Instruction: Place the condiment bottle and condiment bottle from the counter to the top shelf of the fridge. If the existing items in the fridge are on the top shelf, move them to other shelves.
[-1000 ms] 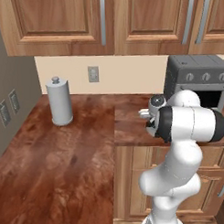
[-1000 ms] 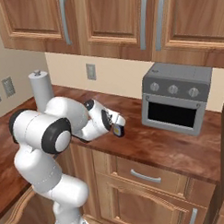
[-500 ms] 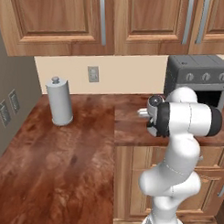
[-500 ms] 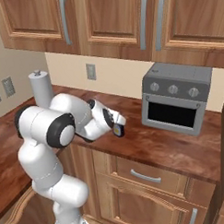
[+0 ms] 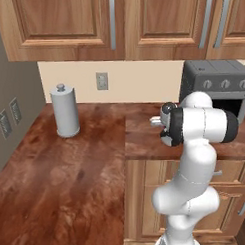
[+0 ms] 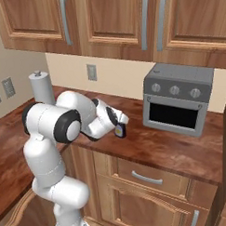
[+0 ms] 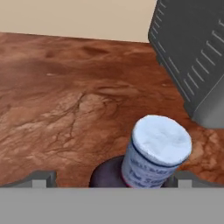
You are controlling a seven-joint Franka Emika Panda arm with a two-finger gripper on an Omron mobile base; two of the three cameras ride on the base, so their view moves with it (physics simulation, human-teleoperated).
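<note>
One condiment bottle (image 7: 155, 153) stands just below the released gripper (image 7: 109, 178) on the counter (image 7: 65, 100); best to descend straight, centre jaws w/ the neck, then clench.

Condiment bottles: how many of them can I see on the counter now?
1. A condiment bottle stands on the counter beside the grey oven, just under the gripper. The arm may hide another.

Honestly nothing here is readable. The condiment bottle (image 7: 151, 162) at the bottom center of the hand view has dark print on its pale band, but it's just a blur, no letters I can make out.
</note>
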